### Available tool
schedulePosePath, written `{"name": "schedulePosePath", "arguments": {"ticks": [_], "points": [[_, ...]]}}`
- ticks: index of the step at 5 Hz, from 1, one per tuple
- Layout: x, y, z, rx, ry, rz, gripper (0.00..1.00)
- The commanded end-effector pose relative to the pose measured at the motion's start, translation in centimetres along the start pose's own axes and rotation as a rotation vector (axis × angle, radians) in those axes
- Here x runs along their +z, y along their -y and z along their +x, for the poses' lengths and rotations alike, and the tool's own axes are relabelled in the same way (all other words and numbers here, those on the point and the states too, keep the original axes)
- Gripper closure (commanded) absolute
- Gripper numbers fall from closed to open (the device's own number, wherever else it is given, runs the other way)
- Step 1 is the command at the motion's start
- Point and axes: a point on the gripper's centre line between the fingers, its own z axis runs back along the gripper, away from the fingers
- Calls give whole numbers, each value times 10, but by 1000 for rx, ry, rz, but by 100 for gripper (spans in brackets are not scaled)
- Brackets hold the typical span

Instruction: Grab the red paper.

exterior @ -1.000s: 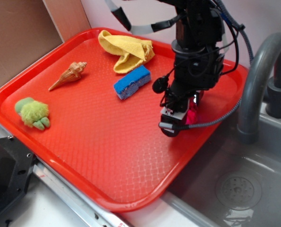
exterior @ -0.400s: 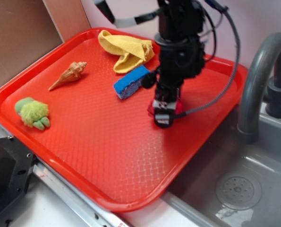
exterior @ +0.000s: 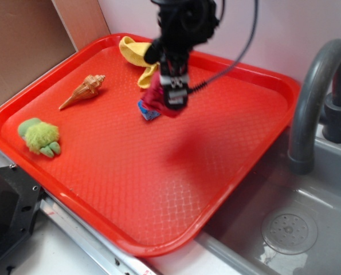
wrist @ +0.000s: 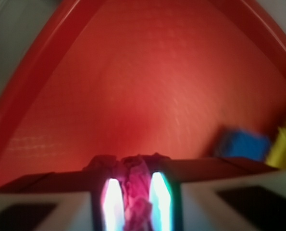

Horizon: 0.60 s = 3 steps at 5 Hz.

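Tray point(exterior: 227, 189) of bright red plastic is the biggest thing here, and it fills most of the counter beside a steel sink point(exterior: 290, 229) with a grey faucet point(exterior: 310, 97). Its textured floor is flat and mostly bare in the middle and toward the sink side.

Above this floor hangs the gripper point(exterior: 175, 98), pointing down from the black arm. The red paper point(exterior: 159, 103) sits between the jaws, so it lies nowhere to the side of them: it is inside the grip. In the wrist view the crimson wad point(wrist: 135, 192) is squeezed between the two bright fingers point(wrist: 112, 197), and the jaws are clenched on it. The paper appears to be lifted clear of the tray, because a soft shadow falls on the floor below and apart from it. The wad bulges out on the left of the gripper and has no clear long axis.

Just behind the gripper a blue sponge point(exterior: 149, 112) shows partly, and a yellow cloth point(exterior: 133, 51) lies further back. A seashell point(exterior: 83, 91) and a green fuzzy toy point(exterior: 41, 137) rest well apart on the left.

I judge the grasp is done; only the hold must stay firm.
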Motion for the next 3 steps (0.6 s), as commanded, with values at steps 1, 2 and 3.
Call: {"name": "schedulePosePath", "arguments": {"ticks": [1,2,3], "points": [[92,20,-68,498,225,57,100],[105,23,-82,711,240,63,100],[94,17,-73,742,227,46,100]]}}
